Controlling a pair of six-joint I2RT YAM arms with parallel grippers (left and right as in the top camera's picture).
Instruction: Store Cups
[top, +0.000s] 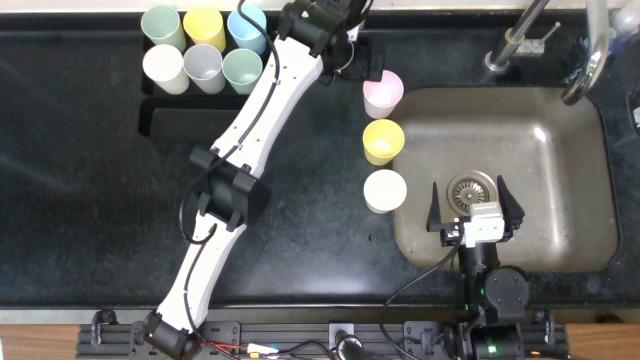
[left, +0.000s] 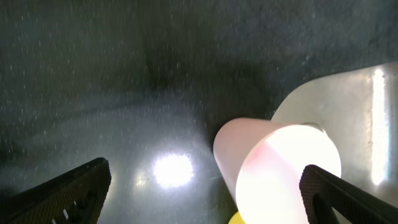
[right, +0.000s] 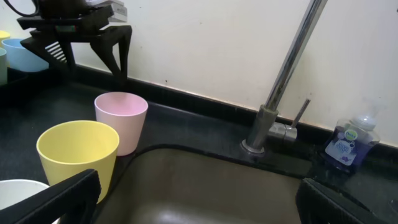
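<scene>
Counting six pastel plastic cups (top: 205, 62) stored, you have three left: pink plastic cup (left: 273, 168) just ahead of your spread left jaws, yellow cup (top: 383, 141) and white cup (top: 385, 190) beyond; right jaws apart.

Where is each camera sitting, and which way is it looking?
Top view: fixed overhead, looking down at the counter and sink; the left arm and right arm show.
Left wrist view: on the left arm's wrist, looking down at the pink cup; the open left gripper shows.
Right wrist view: low over the sink, facing the faucet and wall; the open right gripper shows.
All three share the pink cup.
</scene>
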